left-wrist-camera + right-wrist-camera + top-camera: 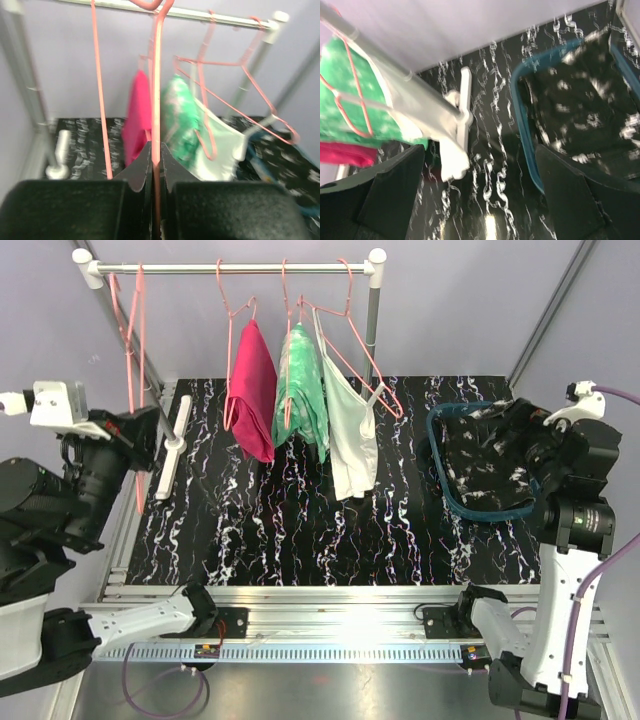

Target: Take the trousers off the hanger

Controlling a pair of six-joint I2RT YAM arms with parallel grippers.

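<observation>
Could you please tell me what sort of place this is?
Probably a robotics lab cell, not a home: a clothes rail stands on a table, with bare walls and robot arms bolted at the table's edge.

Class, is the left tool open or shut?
Shut: the left tool has its fingers pinched on the pink hanger wire.

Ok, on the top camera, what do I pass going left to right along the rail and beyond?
empty pink hanger → pink garment → green garment → white top → blue basket, on the table at the right.
</observation>
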